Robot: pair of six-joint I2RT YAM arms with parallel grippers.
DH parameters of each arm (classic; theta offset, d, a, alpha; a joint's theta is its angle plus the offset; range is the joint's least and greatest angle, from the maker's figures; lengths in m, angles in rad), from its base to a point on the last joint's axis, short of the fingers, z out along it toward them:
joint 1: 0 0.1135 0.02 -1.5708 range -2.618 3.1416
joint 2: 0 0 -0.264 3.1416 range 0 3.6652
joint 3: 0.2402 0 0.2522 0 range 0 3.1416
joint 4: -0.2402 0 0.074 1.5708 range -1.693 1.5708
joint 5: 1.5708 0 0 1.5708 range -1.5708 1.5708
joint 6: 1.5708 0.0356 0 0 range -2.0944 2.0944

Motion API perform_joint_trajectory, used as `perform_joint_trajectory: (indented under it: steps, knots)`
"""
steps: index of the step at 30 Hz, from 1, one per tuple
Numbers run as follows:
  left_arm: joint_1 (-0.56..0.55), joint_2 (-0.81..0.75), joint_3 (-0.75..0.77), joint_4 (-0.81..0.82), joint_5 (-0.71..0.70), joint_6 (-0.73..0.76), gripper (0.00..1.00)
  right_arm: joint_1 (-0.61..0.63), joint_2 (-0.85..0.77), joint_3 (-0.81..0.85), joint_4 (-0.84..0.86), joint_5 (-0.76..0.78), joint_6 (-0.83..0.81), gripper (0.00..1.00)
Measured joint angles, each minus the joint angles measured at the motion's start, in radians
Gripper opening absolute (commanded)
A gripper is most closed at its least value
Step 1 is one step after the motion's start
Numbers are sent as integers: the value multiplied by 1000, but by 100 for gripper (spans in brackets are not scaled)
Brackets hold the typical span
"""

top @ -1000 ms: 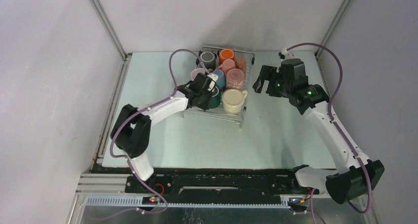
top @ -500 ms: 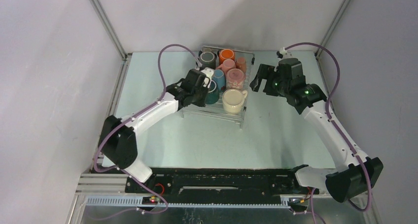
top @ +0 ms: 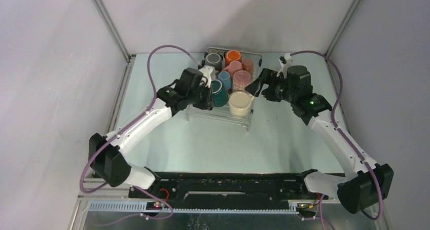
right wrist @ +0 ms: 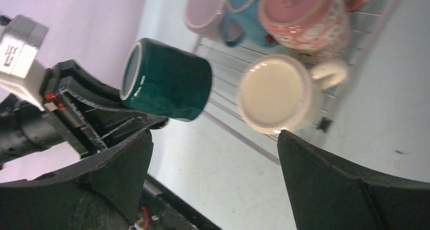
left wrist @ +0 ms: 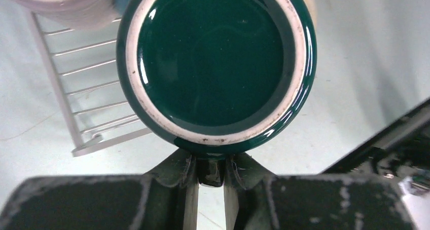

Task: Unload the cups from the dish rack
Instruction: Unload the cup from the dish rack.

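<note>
Top external: my left gripper (top: 209,91) is clenched on the teal mug (top: 219,93), tipped sideways above the rack's (top: 223,116) left edge. The pinch looks thin; I reckon a quick swing could drop it onto the cups (top: 242,79) below. My right gripper (top: 258,86) gapes empty beside the rack's right edge, near the cream mug (top: 240,104).

Underside of a dark teal mug (left wrist: 215,63), its handle pinched by the left gripper (left wrist: 209,171); the wire dish rack (left wrist: 86,88) lies behind on the left.
</note>
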Motion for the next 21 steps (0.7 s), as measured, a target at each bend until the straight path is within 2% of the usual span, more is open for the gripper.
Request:
perform_joint_trajectory:
  steps: [7, 13, 21]
  knots:
    - [0, -44, 74, 2, 151, -113, 0, 1, -29, -81, 261, -206, 128, 100]
    - [0, -86, 108, 71, 265, -211, 0, 1, -38, -114, 423, -301, 228, 99]
    - [0, -93, 111, 170, 383, -334, 0, 1, -40, -154, 637, -378, 367, 89]
